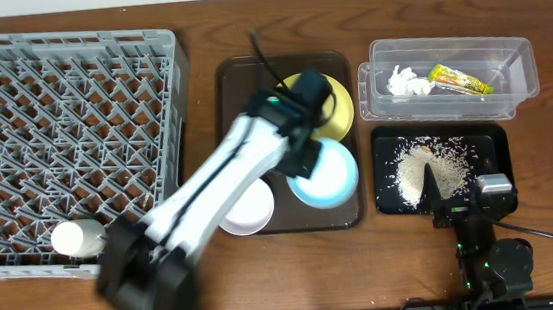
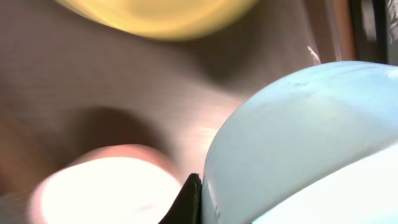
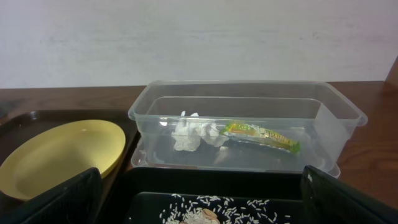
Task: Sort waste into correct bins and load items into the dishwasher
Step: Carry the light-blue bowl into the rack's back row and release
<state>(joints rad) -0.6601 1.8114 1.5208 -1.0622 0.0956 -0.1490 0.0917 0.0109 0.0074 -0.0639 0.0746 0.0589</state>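
left arm at blue bowl, grip unconfirmed

waste side looked done. the tissue [image 1: 408,81] and snack wrapper [image 1: 461,80] sat in the clear tub [image 1: 519,53], and the rice [image 1: 430,167] lay piled in the black tray [image 1: 388,195]. the cup [image 1: 76,238] lay on its side in the near-left corner of the dish rack [image 1: 177,103]. the plate [image 1: 341,109], blue bowl [image 1: 329,178] and white bowl [image 1: 246,213] were all on the brown tray [image 1: 236,88], so i judged loading barely started. couldn't find the chopsticks in any view.

left gripper [image 1: 304,156] was over the brown tray at the blue bowl's rim. its wrist view was blurred. i saw one dark fingertip [image 2: 189,200] right beside the outside of the bowl wall, the other finger out of shot, so i couldn't tell if it was clamped on the rim or not. right gripper [image 3: 199,208] was parked low at the near edge of the black tray, fingers spread wide, holding nothing.

risks as i judged them:
- the bowl is smooth and rounded. a thin rim pinch could slip on the lift and drop it onto the plate or white bowl, both close beside it.
- lifting at an angle or dragging would shove those neighbours around the tray.
- carrying it low toward the rack could clip the rack wall or pegs.
- the loose cup could get knocked if the bowl landed near that corner.
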